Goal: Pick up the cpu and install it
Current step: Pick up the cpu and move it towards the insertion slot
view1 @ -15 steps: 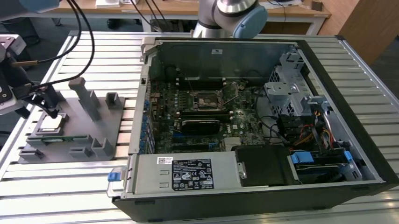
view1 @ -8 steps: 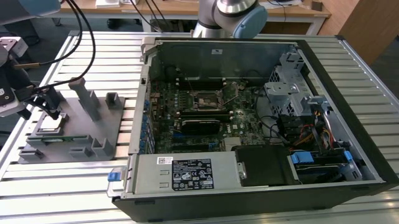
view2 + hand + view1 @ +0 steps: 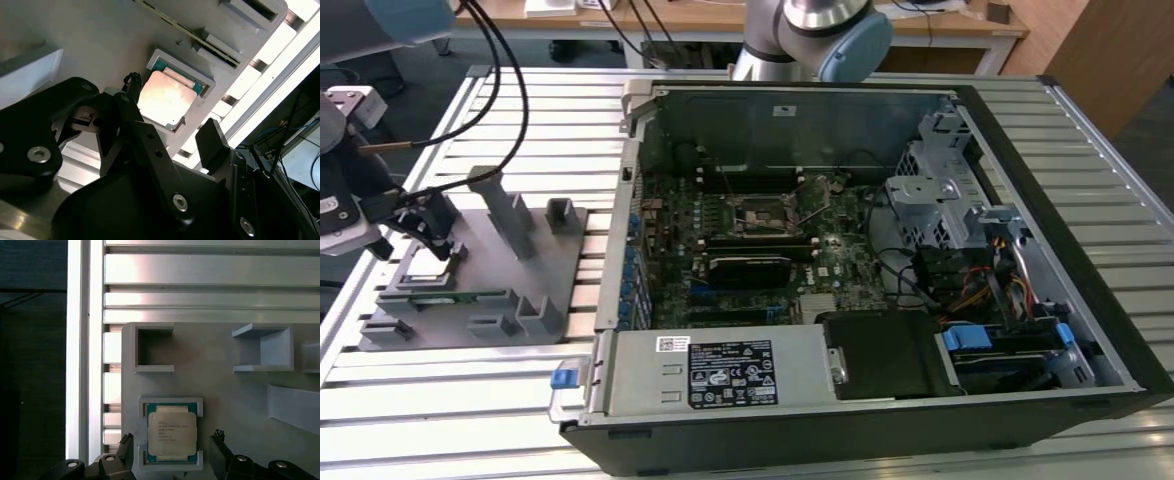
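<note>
While the cpu (image 3: 171, 434) is seated square in its framed pocket on the grey fixture plate (image 3: 220, 390), it is straddled by the gripper (image 3: 172, 437), whose fingers (image 3: 219, 452) are spread wide on either side of it, nothing yet being gripped.
</note>
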